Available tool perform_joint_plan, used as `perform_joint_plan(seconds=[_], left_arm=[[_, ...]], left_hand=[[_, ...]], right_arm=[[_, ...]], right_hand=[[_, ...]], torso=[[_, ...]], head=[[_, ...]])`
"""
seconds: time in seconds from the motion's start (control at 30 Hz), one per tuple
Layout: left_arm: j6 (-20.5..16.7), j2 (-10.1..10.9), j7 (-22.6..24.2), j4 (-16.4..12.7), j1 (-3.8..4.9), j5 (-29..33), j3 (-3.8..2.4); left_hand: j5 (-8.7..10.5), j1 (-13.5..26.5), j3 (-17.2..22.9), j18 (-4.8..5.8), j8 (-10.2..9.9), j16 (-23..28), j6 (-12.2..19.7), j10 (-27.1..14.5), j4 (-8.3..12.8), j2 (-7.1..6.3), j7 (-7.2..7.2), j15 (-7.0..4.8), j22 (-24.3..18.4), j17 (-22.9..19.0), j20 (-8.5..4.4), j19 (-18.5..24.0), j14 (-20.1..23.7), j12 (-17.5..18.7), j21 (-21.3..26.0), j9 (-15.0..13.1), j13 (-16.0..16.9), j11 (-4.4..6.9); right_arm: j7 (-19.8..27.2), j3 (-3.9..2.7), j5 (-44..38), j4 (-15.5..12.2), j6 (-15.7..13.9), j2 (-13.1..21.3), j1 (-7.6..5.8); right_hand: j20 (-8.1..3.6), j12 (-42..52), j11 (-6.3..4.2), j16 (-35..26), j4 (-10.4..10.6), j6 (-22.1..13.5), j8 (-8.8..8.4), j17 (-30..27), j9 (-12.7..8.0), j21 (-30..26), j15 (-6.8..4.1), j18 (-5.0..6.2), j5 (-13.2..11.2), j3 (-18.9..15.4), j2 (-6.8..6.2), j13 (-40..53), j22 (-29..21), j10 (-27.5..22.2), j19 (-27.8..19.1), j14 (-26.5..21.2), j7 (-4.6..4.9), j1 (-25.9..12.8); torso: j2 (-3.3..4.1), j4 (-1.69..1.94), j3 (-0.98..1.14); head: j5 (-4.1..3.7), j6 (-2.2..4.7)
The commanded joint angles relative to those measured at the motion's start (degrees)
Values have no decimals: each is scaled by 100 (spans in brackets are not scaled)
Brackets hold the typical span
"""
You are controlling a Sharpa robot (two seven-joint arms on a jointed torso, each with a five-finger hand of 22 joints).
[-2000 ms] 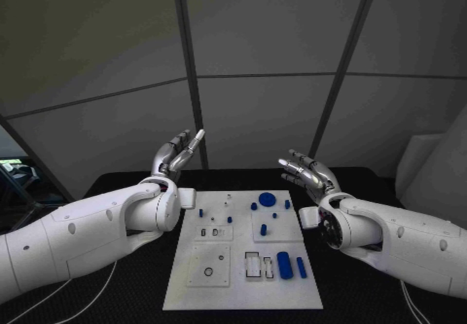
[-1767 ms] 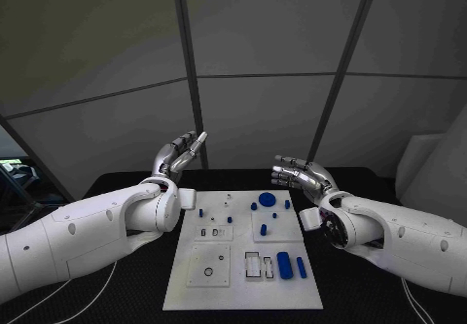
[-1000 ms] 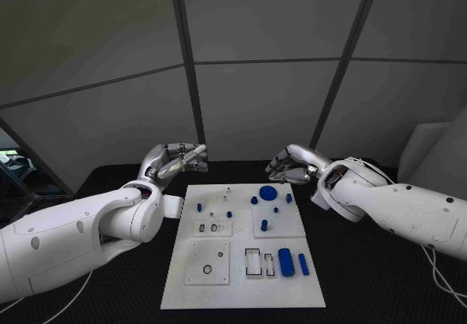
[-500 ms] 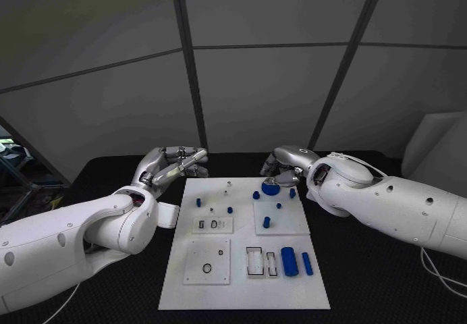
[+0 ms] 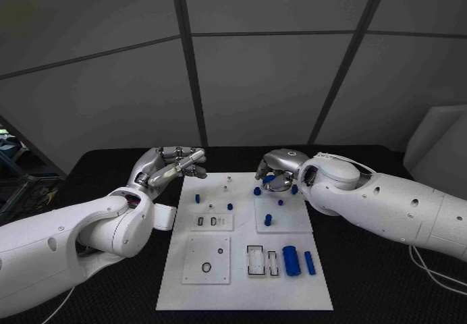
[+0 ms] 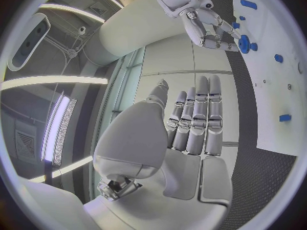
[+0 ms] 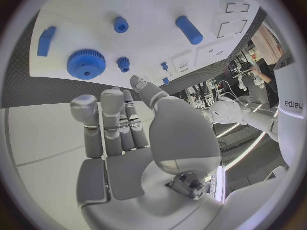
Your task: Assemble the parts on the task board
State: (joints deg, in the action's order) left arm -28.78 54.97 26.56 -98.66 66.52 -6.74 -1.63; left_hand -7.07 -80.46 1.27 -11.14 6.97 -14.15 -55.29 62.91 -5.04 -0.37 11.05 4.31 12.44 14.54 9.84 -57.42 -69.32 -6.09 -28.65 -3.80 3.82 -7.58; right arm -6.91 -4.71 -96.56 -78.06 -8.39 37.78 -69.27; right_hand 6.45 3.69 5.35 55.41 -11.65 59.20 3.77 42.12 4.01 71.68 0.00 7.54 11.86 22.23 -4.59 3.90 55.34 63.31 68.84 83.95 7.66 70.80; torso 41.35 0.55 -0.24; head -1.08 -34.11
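We are seeing a white task board (image 5: 243,270) lying on a black table (image 5: 370,270), carrying blue parts: a toothed blue gear (image 7: 86,63), a blue cylinder (image 5: 289,260) and small blue pegs (image 5: 198,198). We are also seeing silver fingers (image 5: 183,164) on white arms (image 5: 389,202).

White task board (image 5: 243,283) on black table (image 5: 370,283)
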Motion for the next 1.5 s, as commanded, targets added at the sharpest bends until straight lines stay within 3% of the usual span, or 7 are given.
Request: perform_joint_plan(seconds=[0.03,0.43,0.6,0.83,1.2,1.3,1.5], left_arm=[[99,-1,11,-15,7,-66,-24],[113,18,8,-47,9,-66,-51],[120,24,2,-64,12,-66,-56],[130,32,-8,-76,17,-66,-65],[140,39,-17,-70,24,-66,-69],[146,46,-20,-70,26,-66,-70],[145,61,-21,-65,28,-65,-70]], left_hand=[[5,10,-20,84,-33,20,-8,24,4,-67,28,7,8,5,30,22,18,20,-14,4,-2,-35],[5,21,-29,85,-48,40,-7,21,2,-64,36,14,6,18,36,38,32,40,-10,4,-1,-42],[5,21,-29,85,-48,40,-7,21,2,-64,36,14,6,18,36,38,32,40,-10,4,-1,-42],[5,25,-31,85,-55,47,-6,19,0,-59,40,16,6,23,38,43,35,48,-10,4,-1,-45],[3,27,-30,84,-72,62,1,10,0,-43,49,21,5,37,43,54,40,70,-9,5,-1,-52],[2,29,-29,84,-81,72,2,8,-2,-29,51,24,5,45,46,59,44,81,-9,5,-1,-55],[2,32,-29,84,-86,80,2,9,-5,-21,52,26,4,49,48,63,50,87,-9,5,0,-57]], right_arm=[[-91,-2,-244,33,277,-43,-18],[-126,0,-364,130,393,-173,-18],[-127,4,-387,189,461,-238,-18],[-121,98,-431,233,481,-286,-17],[-166,126,-486,298,547,-331,-16],[-183,127,-523,317,473,-340,-16],[-139,128,-544,329,297,-362,-16]], right_hand=[[3,16,6,134,37,-67,-19,134,-7,78,35,-105,-42,-5,-45,-5,111,-53,81,94,5,-1],[24,68,12,770,110,-129,-7,785,3,465,44,-212,-41,10,-28,12,732,-36,408,141,-34,65],[23,89,3,898,128,-123,-3,908,7,545,41,-232,-38,42,-15,16,858,9,472,142,-36,81],[21,97,-2,963,136,-119,-1,971,9,581,39,-241,-33,67,-3,16,914,32,498,143,-37,93],[17,107,-11,1116,153,-115,-3,1116,12,677,34,-267,-12,165,39,12,1068,81,571,141,-31,133],[17,102,-10,1073,160,-102,2,1029,15,667,33,-259,-11,200,53,8,1036,82,541,117,-25,141],[2,154,-52,1168,192,-7,33,1114,34,734,8,-274,-8,336,113,21,1142,228,584,104,11,162]], torso=[[38,8,-5],[61,14,-8],[72,13,-5],[72,21,-5],[84,0,-5],[95,-4,-4],[97,11,-5]], head=[[-5,-4],[8,-15],[32,-53],[56,-85],[99,-89],[108,-64],[120,-102]])
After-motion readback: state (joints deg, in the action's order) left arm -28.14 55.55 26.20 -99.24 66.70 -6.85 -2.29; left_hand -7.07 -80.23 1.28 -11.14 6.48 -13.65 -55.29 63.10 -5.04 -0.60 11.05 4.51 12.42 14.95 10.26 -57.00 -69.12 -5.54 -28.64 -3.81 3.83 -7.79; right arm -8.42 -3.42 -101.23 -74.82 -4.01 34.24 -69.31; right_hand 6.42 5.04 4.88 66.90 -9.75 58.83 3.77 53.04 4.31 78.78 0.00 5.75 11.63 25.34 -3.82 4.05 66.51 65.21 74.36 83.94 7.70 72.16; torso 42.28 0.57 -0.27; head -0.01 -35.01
